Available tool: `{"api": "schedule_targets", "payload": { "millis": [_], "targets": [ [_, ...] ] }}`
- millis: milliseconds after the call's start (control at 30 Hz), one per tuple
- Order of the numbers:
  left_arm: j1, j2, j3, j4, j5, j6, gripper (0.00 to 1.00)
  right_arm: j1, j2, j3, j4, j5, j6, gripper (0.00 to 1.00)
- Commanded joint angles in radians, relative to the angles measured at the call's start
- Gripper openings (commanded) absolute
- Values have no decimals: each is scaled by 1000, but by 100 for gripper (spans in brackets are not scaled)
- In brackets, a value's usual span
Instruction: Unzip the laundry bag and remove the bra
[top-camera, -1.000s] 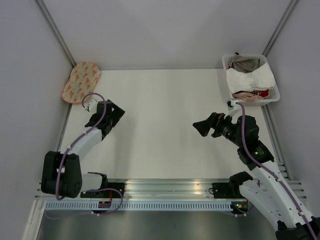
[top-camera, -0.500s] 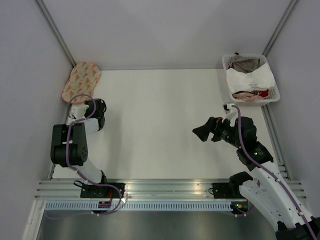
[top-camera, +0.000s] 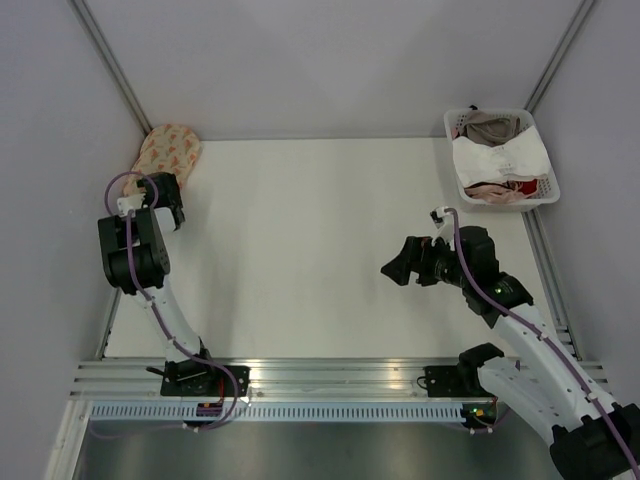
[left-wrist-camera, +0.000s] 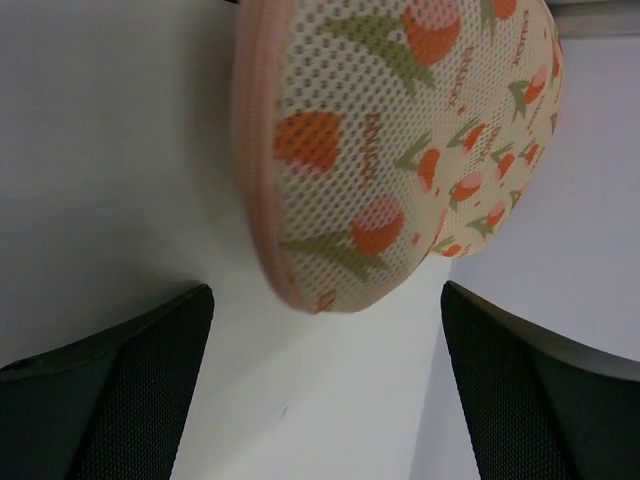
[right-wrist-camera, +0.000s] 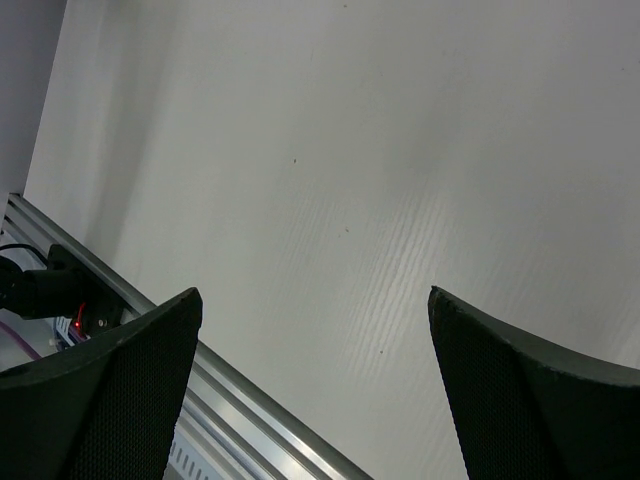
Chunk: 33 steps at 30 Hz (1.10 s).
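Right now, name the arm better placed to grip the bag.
Left. The open left tool hangs right by the bag in the far left corner; the right tool faces table, well away from it.

Locate the laundry bag (top-camera: 170, 148) at 10 o'clock on the table (top-camera: 320, 200), in the far-left corner against the wall. Find the left gripper (top-camera: 166, 192) just beside it, at its 6 o'clock. Locate the basket (top-camera: 452, 128) at 2 o'clock, garments (top-camera: 500, 155) piled inside. Find the right gripper (top-camera: 395, 268) at 3 o'clock from table centre, well apart from the basket.
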Motion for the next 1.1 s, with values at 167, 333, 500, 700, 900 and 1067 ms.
{"api": "schedule_targets", "payload": {
  "millis": [167, 333, 500, 700, 900, 1067],
  "targets": [
    [17, 273, 271, -128, 143, -37, 95, 4, 26, 77, -19, -13, -10, 98],
    [33, 334, 303, -2, 368, 42, 35, 9, -12, 64, -22, 5, -7, 98],
    [36, 284, 305, -7, 580, 174, 2, 7, -31, 61, -1, 19, -14, 98],
    [28, 108, 153, 1, 857, 314, 2, 7, -25, 64, 41, 192, 4, 98],
    [-30, -41, 9, -91, 1181, 542, 2, 7, 92, 29, 204, 251, 67, 98],
    [-125, -94, -66, -218, 1362, 660, 2, -2, 222, -97, 555, 72, 214, 98]
  ]
}}
